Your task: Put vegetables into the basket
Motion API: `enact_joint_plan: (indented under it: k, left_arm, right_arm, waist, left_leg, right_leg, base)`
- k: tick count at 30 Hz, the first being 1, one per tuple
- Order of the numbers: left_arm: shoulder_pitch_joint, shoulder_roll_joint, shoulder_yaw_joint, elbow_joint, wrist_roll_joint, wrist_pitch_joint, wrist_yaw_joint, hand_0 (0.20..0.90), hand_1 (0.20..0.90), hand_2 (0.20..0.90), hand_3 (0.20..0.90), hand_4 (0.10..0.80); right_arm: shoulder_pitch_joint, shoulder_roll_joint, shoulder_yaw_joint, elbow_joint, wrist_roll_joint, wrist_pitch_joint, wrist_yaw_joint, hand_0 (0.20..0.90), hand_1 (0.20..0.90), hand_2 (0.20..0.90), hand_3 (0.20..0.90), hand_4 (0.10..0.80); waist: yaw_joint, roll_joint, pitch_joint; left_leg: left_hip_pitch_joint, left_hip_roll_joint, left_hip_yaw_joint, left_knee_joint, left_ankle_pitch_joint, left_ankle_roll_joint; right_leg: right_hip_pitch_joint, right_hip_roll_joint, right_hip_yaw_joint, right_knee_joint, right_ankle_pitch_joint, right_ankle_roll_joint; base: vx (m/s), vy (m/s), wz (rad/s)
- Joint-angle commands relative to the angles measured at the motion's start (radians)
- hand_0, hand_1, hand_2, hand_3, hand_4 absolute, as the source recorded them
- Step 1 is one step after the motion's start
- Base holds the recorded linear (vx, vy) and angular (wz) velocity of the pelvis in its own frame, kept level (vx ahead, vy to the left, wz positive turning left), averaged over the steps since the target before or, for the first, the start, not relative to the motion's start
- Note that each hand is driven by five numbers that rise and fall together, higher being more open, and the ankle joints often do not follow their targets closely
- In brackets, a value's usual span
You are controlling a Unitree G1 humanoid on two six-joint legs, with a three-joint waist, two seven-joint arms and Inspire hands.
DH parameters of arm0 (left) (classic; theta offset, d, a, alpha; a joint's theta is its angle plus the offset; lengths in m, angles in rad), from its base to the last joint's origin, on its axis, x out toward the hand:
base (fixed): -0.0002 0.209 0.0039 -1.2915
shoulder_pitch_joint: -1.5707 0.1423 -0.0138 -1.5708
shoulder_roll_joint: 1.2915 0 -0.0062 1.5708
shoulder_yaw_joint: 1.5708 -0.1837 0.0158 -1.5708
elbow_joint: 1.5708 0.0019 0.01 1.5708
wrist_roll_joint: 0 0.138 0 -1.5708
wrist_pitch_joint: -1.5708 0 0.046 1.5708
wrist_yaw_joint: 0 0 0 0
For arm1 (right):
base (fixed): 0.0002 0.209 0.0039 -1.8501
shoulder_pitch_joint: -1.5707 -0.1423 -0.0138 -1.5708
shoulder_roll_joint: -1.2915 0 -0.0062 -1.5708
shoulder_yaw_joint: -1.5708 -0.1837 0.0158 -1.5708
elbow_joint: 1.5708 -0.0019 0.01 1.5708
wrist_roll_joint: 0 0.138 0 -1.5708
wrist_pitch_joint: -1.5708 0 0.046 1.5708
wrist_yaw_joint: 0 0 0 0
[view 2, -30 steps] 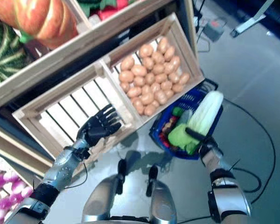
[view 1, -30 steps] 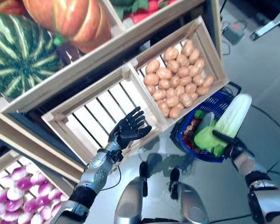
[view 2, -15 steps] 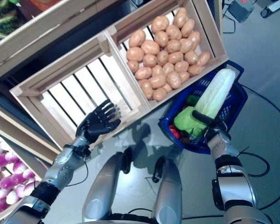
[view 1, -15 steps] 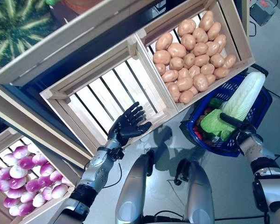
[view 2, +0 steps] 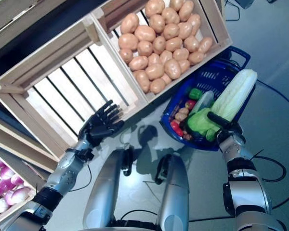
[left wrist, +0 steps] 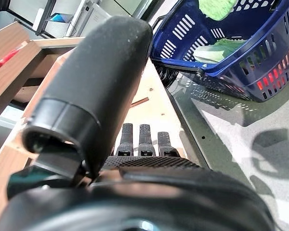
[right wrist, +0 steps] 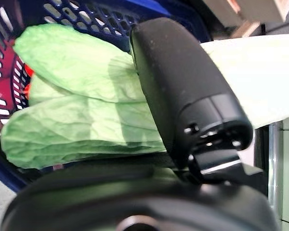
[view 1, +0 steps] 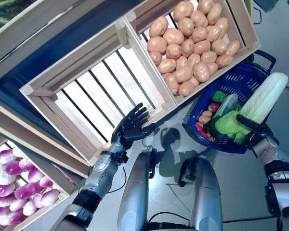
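Observation:
A long napa cabbage, white with a green leafy end, is tilted across the blue plastic basket on the floor. Its leafy end is down among the vegetables inside and its white end sticks out over the rim. My right hand is shut on the cabbage, and the thumb lies across its leaves. In the basket are a green pepper, a red tomato and a potato. My left hand hangs open, fingers straight, by the front edge of an empty crate.
A wooden crate full of potatoes stands just behind the basket. Beside it is an empty slatted crate. A lower crate at the left holds several purple and white turnips. Grey floor lies around the basket.
The camera has tilted down, so the whole picture shifted and the upper shelf left the view. The cabbage's leafy end now sits lower in the basket. The left hand stays open.

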Motion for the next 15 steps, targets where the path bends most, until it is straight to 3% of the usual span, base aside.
enact_joint_plan:
  k: [1, 15]
  left_arm:
    - [-0.02, 0.008, 0.017, -0.124, -0.025, -0.107, -0.036, 0.9, 0.9, 0.9, 0.9, 0.8]
    - [0.003, 0.016, 0.028, -0.13, -0.033, -0.104, -0.048, 0.9, 0.9, 0.9, 0.9, 0.8]
  right_arm:
    - [-0.046, -0.088, -0.073, -0.045, 0.024, -0.115, 0.008, 0.9, 0.9, 0.9, 0.9, 0.8]
    - [-0.03, -0.09, -0.029, -0.082, -0.094, -0.114, 0.097, 0.9, 0.9, 0.9, 0.9, 0.8]
  waist:
    - [0.007, -0.002, -0.005]
    - [0.011, -0.018, -0.01]
  left_leg:
    - [0.1, -0.03, 0.066, 0.041, -0.091, 0.086]
    - [0.182, -0.017, 0.067, -0.016, -0.073, 0.084]
  right_leg:
    - [0.083, 0.015, -0.027, -0.019, 0.059, -0.069]
    - [0.156, 0.023, -0.017, -0.077, 0.082, -0.058]
  base:
    - [0.0, 0.0, 0.0]
    - [0.0, 0.0, 0.0]
